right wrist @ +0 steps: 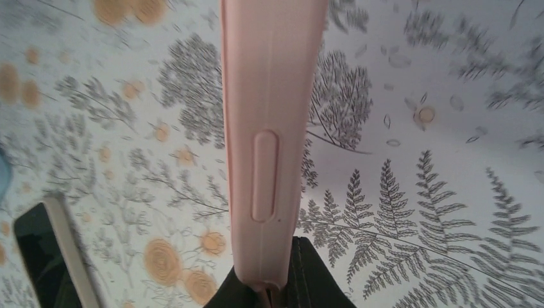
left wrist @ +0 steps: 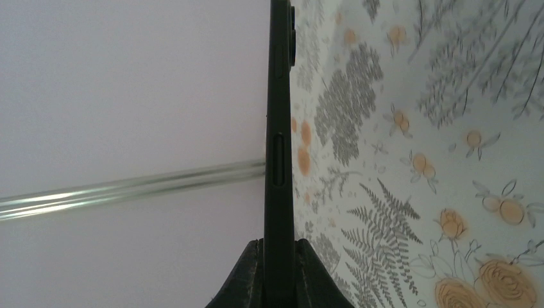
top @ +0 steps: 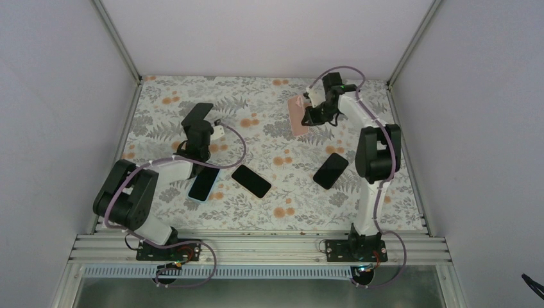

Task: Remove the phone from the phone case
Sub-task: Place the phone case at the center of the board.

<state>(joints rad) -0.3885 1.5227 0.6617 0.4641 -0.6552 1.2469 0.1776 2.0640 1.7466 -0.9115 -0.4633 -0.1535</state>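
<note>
Three phones (top: 251, 181) lie in a row on the table (top: 269, 102); held phone (top: 197, 113) behind-left, case (top: 298, 117) behind-right.

Overhead from behind, looking down; wrist views close above table (top: 295, 192).

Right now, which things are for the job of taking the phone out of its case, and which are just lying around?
For the job: black phone, pinched in the left end effector; pink phone case, pinched in the right end effector.

Just lying about on the floral tablecloth: left phone; middle phone; right phone.
</note>
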